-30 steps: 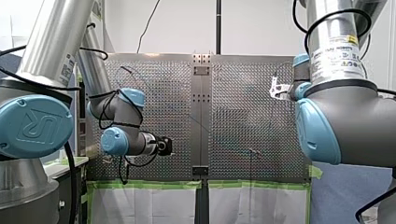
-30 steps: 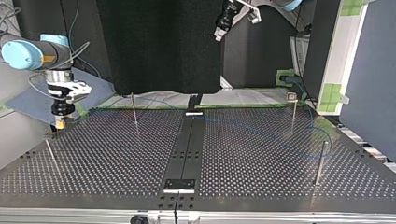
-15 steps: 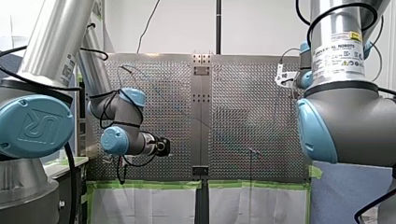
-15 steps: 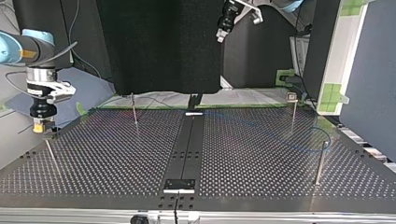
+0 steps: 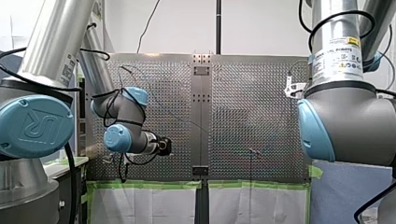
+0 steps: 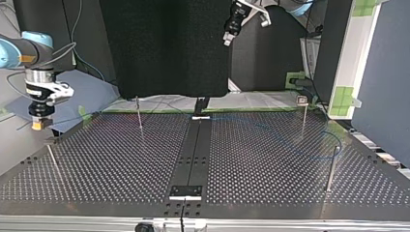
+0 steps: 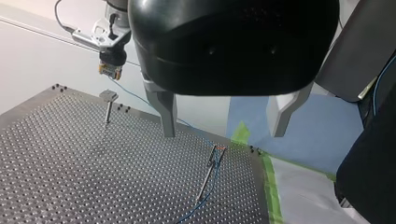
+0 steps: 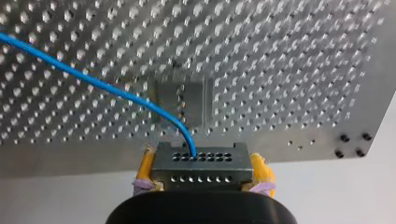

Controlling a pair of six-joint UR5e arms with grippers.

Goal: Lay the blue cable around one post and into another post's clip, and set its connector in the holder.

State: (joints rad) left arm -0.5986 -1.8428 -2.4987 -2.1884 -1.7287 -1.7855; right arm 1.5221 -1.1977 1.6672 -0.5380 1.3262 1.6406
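My right gripper point(image 8: 201, 169) is shut on the grey connector point(image 8: 198, 158), with its yellow pads on both sides. The blue cable point(image 8: 93, 81) leaves the connector and runs off across the perforated plate. Just ahead of the connector stands the holder point(image 8: 182, 105). In the top view my right gripper point(image 6: 37, 123) hangs above the plate's left edge, beside the holder's post point(image 6: 52, 159). My left gripper point(image 7: 223, 135) is open and holds nothing, high above a clip post point(image 7: 211, 164) that the cable point(image 7: 205, 191) runs past. It also shows up high in the top view point(image 6: 227, 37).
Thin posts stand on the plate: one point(image 6: 139, 116) behind the middle, one with a flat top point(image 6: 303, 113) at the back right, one point(image 6: 331, 166) at the right with a faint cable loop. A black rail point(image 6: 193, 154) runs down the middle. Green tape point(image 5: 149, 184) marks the far edge.
My right gripper has carried the connector toward the top view's left and now hangs beyond the holder post. My left arm has barely shifted.
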